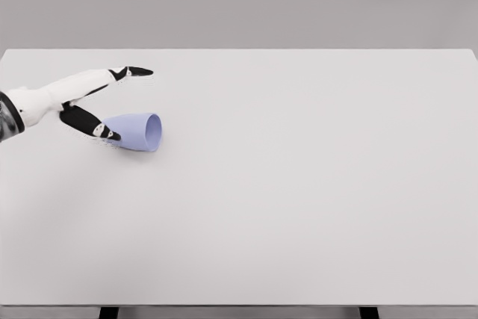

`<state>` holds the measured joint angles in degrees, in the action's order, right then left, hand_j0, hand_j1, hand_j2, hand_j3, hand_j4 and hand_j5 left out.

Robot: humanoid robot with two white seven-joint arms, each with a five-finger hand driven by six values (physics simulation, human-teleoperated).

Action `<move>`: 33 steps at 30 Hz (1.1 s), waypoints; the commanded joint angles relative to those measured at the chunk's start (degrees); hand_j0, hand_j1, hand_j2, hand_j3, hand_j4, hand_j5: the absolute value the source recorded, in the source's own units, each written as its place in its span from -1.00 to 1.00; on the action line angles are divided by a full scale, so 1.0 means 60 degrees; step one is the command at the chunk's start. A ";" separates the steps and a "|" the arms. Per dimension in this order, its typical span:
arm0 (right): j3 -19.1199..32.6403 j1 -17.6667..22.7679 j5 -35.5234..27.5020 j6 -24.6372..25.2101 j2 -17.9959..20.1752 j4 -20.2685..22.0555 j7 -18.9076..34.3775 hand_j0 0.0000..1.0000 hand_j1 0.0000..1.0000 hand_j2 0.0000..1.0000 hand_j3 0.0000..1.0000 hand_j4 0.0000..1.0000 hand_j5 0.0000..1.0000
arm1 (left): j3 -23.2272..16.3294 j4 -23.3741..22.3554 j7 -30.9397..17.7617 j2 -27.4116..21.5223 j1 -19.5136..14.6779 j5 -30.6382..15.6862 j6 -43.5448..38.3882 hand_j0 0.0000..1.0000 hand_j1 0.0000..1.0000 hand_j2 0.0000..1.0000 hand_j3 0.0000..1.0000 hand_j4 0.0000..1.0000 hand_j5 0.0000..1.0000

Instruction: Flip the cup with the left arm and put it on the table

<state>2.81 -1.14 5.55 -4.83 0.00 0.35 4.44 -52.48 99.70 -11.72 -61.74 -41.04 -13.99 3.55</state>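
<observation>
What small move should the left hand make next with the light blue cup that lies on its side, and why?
Probably close the fingers around the light blue tapered cup. It lies on its side on the white table, mouth to the right, and the open left hand has its thumb at the narrow base, not yet gripping.

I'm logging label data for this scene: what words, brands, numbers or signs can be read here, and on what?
None. The lavender cup, lying on its side, is plain; the white table and the left hand carry no readable print either.
</observation>
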 commanded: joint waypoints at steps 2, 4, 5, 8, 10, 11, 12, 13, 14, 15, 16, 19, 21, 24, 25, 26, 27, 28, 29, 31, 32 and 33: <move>0.0001 0.0000 -0.0001 0.0000 0.0000 0.0001 0.0008 1.00 1.00 1.00 1.00 1.00 1.00 | -0.0336 0.0054 0.1719 0.0138 0.0000 -0.0027 -0.0503 1.00 1.00 1.00 1.00 1.00 1.00; 0.0001 0.0000 -0.0001 0.0000 0.0000 0.0001 0.0008 1.00 1.00 1.00 1.00 1.00 1.00 | -0.0409 0.0054 0.1719 0.0051 0.0058 0.0280 -0.0503 1.00 1.00 1.00 1.00 1.00 1.00; 0.0001 0.0000 -0.0001 0.0000 0.0000 0.0001 -0.0007 1.00 1.00 1.00 1.00 1.00 1.00 | -0.0525 0.0083 0.1705 0.0007 0.0146 0.0660 -0.0474 1.00 1.00 1.00 1.00 1.00 1.00; 0.0001 0.0000 -0.0001 0.0000 0.0000 0.0001 -0.0007 1.00 1.00 1.00 1.00 1.00 1.00 | -0.1185 0.0068 0.1646 -0.0008 0.0205 0.2288 -0.0152 1.00 1.00 1.00 1.00 1.00 1.00; 0.0001 0.0000 -0.0001 0.0000 0.0000 0.0001 0.0008 1.00 1.00 1.00 1.00 1.00 1.00 | -0.1244 -0.0005 0.1587 -0.0008 0.0234 0.2302 -0.0254 1.00 1.00 1.00 1.00 1.00 1.00; 0.0001 0.0000 -0.0001 0.0000 0.0000 0.0001 0.0008 1.00 1.00 1.00 1.00 1.00 1.00 | -0.1244 -0.0005 0.1573 -0.0008 0.0234 0.2302 -0.0254 1.00 1.00 1.00 1.00 1.00 1.00; 0.0001 0.0000 0.0013 0.0000 0.0000 0.0001 -0.0007 1.00 1.00 1.00 1.00 1.00 1.00 | -0.1258 -0.0005 0.1573 0.0006 0.0249 0.2302 -0.0254 1.00 1.00 1.00 1.00 1.00 1.00; 0.0001 0.0000 -0.0001 0.0000 0.0000 0.0001 -0.0007 1.00 1.00 1.00 1.00 1.00 1.00 | -0.1259 -0.0005 0.1573 0.0036 0.0264 0.2302 -0.0254 1.00 1.00 1.00 1.00 1.00 1.00; 0.0001 0.0000 -0.0001 0.0000 0.0000 0.0001 0.0008 1.00 1.00 1.00 1.00 1.00 1.00 | -0.1288 -0.0005 0.1573 0.0036 0.0264 0.2302 -0.0254 1.00 1.00 1.00 1.00 1.00 1.00; 0.0001 0.0000 -0.0001 0.0000 0.0000 0.0001 0.0008 1.00 1.00 1.00 1.00 1.00 1.00 | -0.1361 -0.0034 0.1573 0.0080 0.0264 0.2244 -0.0284 1.00 1.00 1.00 1.00 1.00 1.00; 0.0001 0.0000 -0.0001 0.0000 0.0000 0.0001 0.0008 1.00 1.00 1.00 1.00 1.00 1.00 | -0.1376 -0.0107 0.1558 0.0138 0.0264 0.2186 -0.0298 1.00 1.00 1.00 1.00 1.00 1.00; 0.0001 0.0000 -0.0001 0.0000 0.0000 0.0001 -0.0007 1.00 1.00 1.00 1.00 1.00 1.00 | -0.1376 -0.0195 0.1355 0.0416 0.0264 0.1761 -0.0795 1.00 1.00 1.00 1.00 1.00 1.00; 0.0001 0.0000 -0.0001 0.0000 0.0000 0.0001 -0.0007 1.00 1.00 1.00 1.00 1.00 1.00 | -0.1376 -0.0342 0.0884 0.0607 0.0264 0.1673 -0.0957 1.00 1.00 1.00 1.00 1.00 1.00; 0.0001 0.0000 -0.0001 0.0000 0.0000 0.0001 -0.0007 1.00 1.00 1.00 1.00 1.00 1.00 | -0.1376 -0.0386 0.0870 0.0783 0.0264 0.1673 -0.1060 1.00 1.00 1.00 1.00 1.00 1.00; 0.0001 0.0000 -0.0001 0.0000 0.0000 0.0001 -0.0007 1.00 1.00 1.00 1.00 1.00 1.00 | -0.1376 -0.0400 0.0870 0.0783 0.0235 0.1673 -0.1089 1.00 1.00 1.00 1.00 1.00 1.00; 0.0001 0.0000 -0.0001 0.0000 0.0000 0.0001 0.0008 1.00 1.00 1.00 1.00 1.00 1.00 | -0.1376 -0.0430 0.0870 0.0826 0.0234 0.1673 -0.1133 1.00 1.00 1.00 1.00 1.00 1.00; 0.0001 0.0000 -0.0001 0.0000 0.0000 0.0001 0.0008 1.00 1.00 1.00 1.00 1.00 1.00 | -0.1376 -0.0590 0.0870 0.0929 0.0220 0.1673 -0.1192 1.00 1.00 1.00 1.00 1.00 1.00; 0.0001 0.0000 -0.0001 0.0000 0.0000 0.0001 -0.0007 1.00 1.00 1.00 1.00 1.00 1.00 | -0.1376 -0.0766 0.0870 0.1017 0.0191 0.1687 -0.1192 1.00 1.00 1.00 1.00 1.00 1.00; 0.0001 0.0000 -0.0001 0.0000 0.0000 0.0001 0.0008 1.00 1.00 1.00 1.00 1.00 1.00 | -0.1361 -0.1000 0.0870 0.1148 0.0147 0.1702 -0.1192 1.00 1.00 1.00 1.00 1.00 1.00; 0.0001 0.0000 -0.0001 0.0000 0.0000 0.0001 0.0008 1.00 1.00 1.00 1.00 1.00 1.00 | -0.1376 -0.1089 0.0870 0.1193 0.0146 0.1716 -0.1177 1.00 1.00 1.00 1.00 1.00 1.00; 0.0001 0.0000 -0.0001 0.0000 0.0000 0.0001 -0.0007 1.00 1.00 1.00 1.00 1.00 1.00 | -0.1361 -0.1089 0.0870 0.1193 0.0146 0.1716 -0.1177 1.00 1.00 1.00 1.00 1.00 1.00; 0.0001 0.0000 -0.0001 0.0000 0.0000 0.0001 -0.0007 1.00 1.00 1.00 1.00 1.00 1.00 | -0.1376 -0.1089 0.0870 0.1222 0.0132 0.1731 -0.1162 1.00 1.00 1.00 1.00 1.00 1.00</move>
<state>2.81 -1.14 5.55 -4.83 0.00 0.35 4.41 -60.76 93.76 -6.49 -54.80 -40.17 -3.68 -3.44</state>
